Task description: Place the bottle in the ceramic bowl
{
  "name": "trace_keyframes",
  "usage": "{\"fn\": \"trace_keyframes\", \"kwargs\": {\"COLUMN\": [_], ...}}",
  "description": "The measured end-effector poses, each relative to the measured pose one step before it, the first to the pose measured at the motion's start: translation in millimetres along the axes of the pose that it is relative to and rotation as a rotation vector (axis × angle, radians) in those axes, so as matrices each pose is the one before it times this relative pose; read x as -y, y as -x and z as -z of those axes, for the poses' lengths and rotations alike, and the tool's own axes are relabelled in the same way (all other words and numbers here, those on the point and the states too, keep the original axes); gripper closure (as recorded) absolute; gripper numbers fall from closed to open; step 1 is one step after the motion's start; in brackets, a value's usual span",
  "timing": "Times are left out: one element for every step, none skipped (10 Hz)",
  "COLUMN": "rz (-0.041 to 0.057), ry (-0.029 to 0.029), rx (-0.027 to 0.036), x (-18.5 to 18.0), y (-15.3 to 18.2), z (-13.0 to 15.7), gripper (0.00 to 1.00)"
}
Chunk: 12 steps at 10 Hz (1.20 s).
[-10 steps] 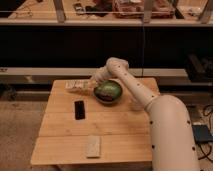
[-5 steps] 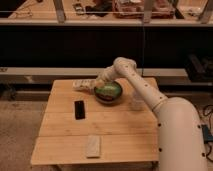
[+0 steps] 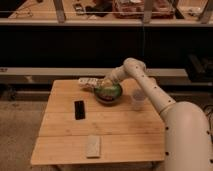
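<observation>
bottle held level above the far part of the table, just left of the ceramic bowl and pointing left, its speckled label facing up. jaws sit at the bottle's right end, over the bowl's left rim, grasping the bottle there. arm reaches in from the right, elbow high, forearm angled down-left toward the bowl. ceramic bowl rests on the far centre of the table, dark outside, glossy green inside. translucent cup stands upright just right of the bowl, in front of the arm. flat black rectangle lies left of centre, well apart from the bowl. pale block lies near the front edge. dark shelving runs behind the table.
</observation>
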<state>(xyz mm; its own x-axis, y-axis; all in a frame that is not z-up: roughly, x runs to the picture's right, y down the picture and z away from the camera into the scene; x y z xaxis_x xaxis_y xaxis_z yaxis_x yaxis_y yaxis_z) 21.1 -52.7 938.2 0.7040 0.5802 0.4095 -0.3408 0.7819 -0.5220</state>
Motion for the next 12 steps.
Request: {"fn": "trace_keyframes", "kwargs": {"rz": [-0.00969,-0.01124,-0.00986,-0.00761,-0.00920,-0.00730,0.00018,0.00469,0.01498,0.01050,0.00947,0.01105], "ry": [-0.00311,-0.00621,-0.00924,-0.00982,-0.01363,-0.01713,-0.00786,-0.00276,0.00878,0.00929,0.01306,0.01712], "rx": [-0.00019,-0.00355,-0.00482,-0.00220,-0.00243,0.00427,0.00714,0.01052,0.01087,0.00472,0.00279,0.00039], "x": [2.40,3.69,4.60,4.32,5.76,7.17,3.98,3.13,-0.04,-1.24,-2.44,-3.38], "y": [-8.27,-10.32,-9.05,-5.72,-6.53,-4.59,-2.05,-2.35,-2.46,-1.68,-3.03,-4.06], "z": [4.75,6.03,6.17,5.22,6.89,9.95,6.75,8.45,8.04,3.79,2.19,2.46], "gripper": [0.86,0.86,0.86,0.86,0.86,0.86,0.86,0.83,0.72,0.64,0.55,0.44]}}
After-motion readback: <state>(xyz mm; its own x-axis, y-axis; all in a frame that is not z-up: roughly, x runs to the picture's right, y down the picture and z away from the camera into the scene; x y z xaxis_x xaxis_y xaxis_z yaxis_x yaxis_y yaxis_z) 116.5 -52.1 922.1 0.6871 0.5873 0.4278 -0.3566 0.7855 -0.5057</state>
